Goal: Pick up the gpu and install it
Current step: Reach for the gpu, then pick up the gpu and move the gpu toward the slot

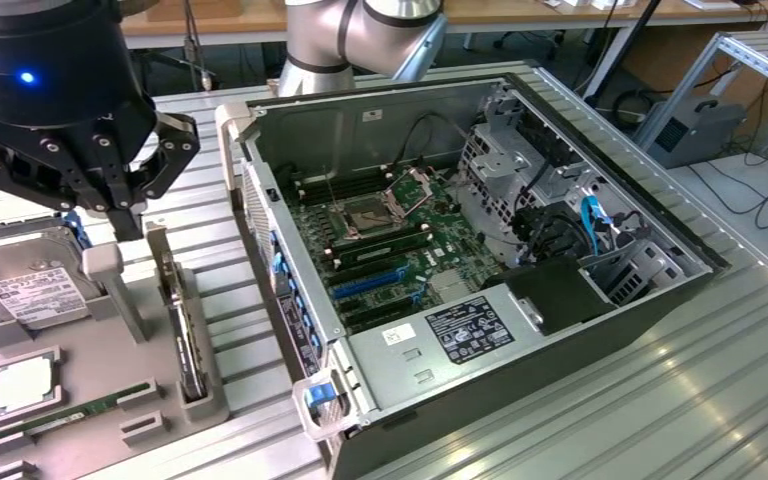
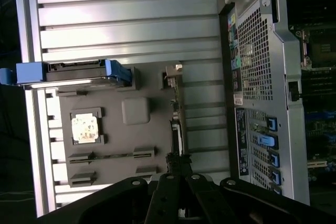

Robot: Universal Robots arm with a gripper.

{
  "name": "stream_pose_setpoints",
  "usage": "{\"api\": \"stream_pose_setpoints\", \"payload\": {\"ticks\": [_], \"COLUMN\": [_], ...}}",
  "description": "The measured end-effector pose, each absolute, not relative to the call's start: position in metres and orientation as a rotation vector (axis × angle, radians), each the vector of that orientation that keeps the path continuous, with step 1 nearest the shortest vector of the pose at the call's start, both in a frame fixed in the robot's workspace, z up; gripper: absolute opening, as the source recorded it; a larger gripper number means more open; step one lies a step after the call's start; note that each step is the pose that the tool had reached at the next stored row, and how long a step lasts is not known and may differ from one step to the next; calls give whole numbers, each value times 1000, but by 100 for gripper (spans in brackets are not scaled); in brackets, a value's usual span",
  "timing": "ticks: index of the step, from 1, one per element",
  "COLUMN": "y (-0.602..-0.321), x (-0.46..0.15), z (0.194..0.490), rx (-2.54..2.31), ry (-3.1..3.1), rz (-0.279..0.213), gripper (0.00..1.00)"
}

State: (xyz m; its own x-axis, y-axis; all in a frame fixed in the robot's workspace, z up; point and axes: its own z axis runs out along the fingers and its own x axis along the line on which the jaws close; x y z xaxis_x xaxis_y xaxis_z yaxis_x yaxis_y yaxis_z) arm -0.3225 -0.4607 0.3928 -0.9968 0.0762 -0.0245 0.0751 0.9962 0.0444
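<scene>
Jaws closed, gripper [image 1: 127, 226] near gpu [image 1: 181, 325]

**A:** Where does the exterior camera sit?

**B:** High up and off the ribbed metal table [image 1: 704, 400], looking down at a slant. The open computer case [image 1: 558, 400] fills the middle at moderate distance. The gripper [image 1: 124, 225] is large and close in the upper corner on the exterior view's left, and the gray parts tray [image 1: 91, 380] lies below it.

**A:** And the wrist camera?

**B:** It is mounted on the arm and looks straight down past the gripper onto the tray from fairly near.

**A:** What do the two share?

**B:** The tray with its hard drive [image 2: 73, 73], CPU [image 2: 85, 128] and gpu [image 2: 177, 129]. They also share the table slats at the tray's edge and the case's perforated rear wall facing the tray.
</scene>
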Motion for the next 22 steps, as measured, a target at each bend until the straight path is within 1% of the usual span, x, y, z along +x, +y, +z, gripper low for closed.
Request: {"api": "stream_pose_setpoints", "payload": {"ticks": [12,22], "y": [-481,-482], "x": [-322,-322], "z": [393,393], "rx": [118,118], "ry": [3113,3113], "rz": [68,68], "gripper": [11,11]}}
